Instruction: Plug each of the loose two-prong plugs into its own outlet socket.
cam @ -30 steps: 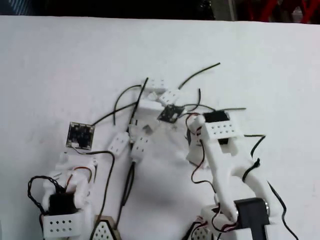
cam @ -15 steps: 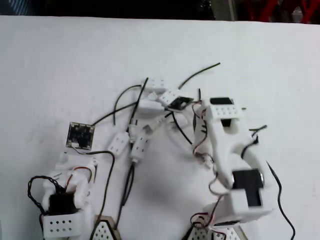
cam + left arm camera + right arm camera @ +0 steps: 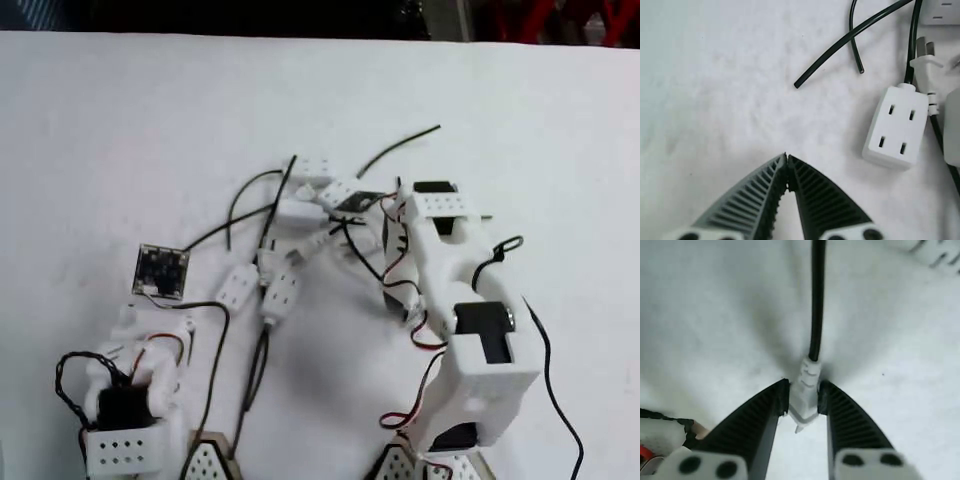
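Observation:
In the right wrist view my right gripper (image 3: 803, 390) is shut on a white two-prong plug (image 3: 806, 376) whose black cord (image 3: 816, 300) runs away over the table. From above, the right arm (image 3: 440, 215) ends beside a cluster of white outlet blocks (image 3: 338, 190). My left gripper (image 3: 787, 165) is shut on nothing, its tips just over the bare table. A white outlet block (image 3: 896, 127) with two pairs of slots lies a short way off, and a loose white plug (image 3: 925, 55) rests at its far end. The left arm (image 3: 130, 400) sits at the near left.
Two more outlet blocks (image 3: 238, 285) (image 3: 280, 292) lie side by side mid-table, with black cords (image 3: 250, 195) looping around them. A loose cord end (image 3: 796, 85) points at the open white table on the left. Wooden arm bases (image 3: 205, 460) stand at the near edge.
The right arm has stretched out and carried its gripper farther back, toward the outlet cluster. The left arm has stayed put.

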